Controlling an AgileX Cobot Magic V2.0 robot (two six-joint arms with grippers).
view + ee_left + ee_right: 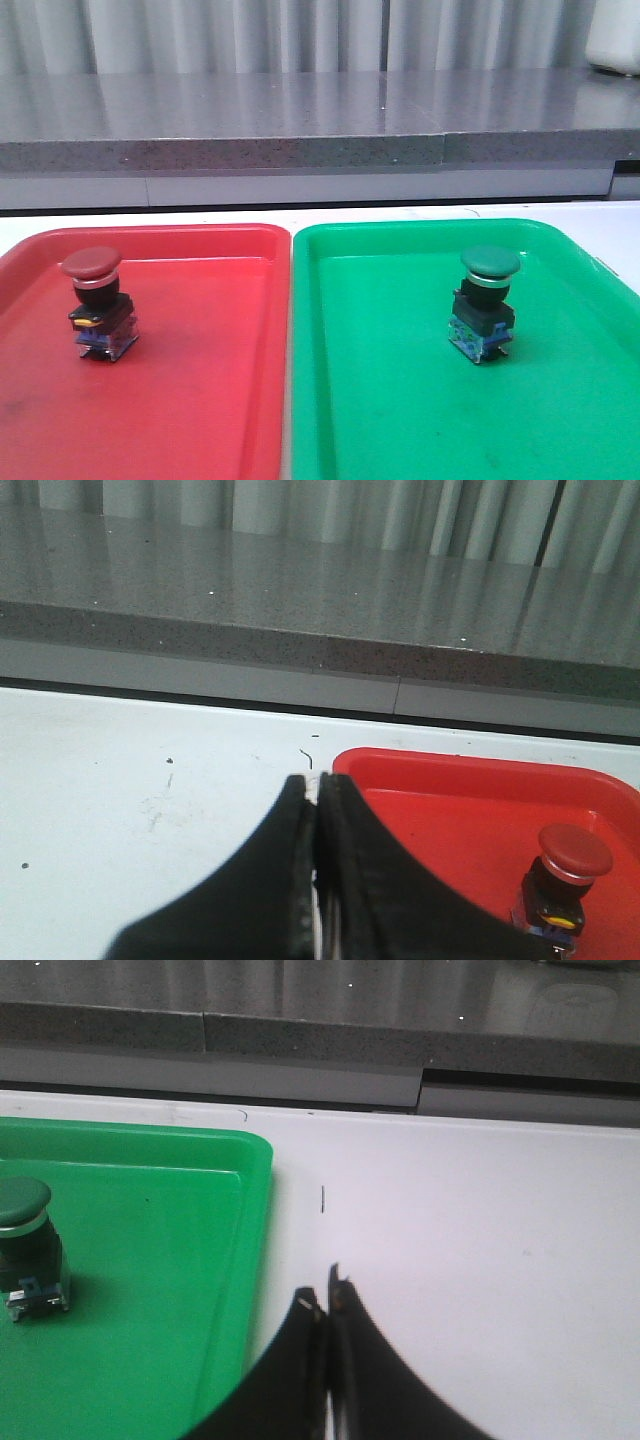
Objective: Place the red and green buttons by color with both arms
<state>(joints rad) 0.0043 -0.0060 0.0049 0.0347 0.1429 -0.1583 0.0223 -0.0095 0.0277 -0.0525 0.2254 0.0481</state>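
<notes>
**Two buttons upright in matching trays, both tools pressed closed off to the sides**

The front view shows neither arm; each tool appears only in its own wrist view, and only as a pair of black tapering fingers cut off by the frame edge. The red tray [200,400] and green tray [400,420] both run out of the front view at the near edge, and the green one also at its right side. In the left wrist view the red button's lower block is partly cut off by the frame and by the tool. Small print or markings on either block cannot be made out.

The red button [95,305] stands upright in the red tray, toward its far left part. It has a dark red mushroom cap, a pale ring beneath, a black collar with a yellow spot, and a blue-clear block at the base. The green button [487,303] stands upright in the green tray, right of middle, with a dark green cap, pale ring, black collar and blue-clear block.

The left tool [315,810] has its fingers pressed together, holding nothing, above the white surface [120,780] just beside the red tray's corner. The right tool [325,1305] is likewise closed to a thin slit and empty, over the surface just beside the green tray's edge.
</notes>
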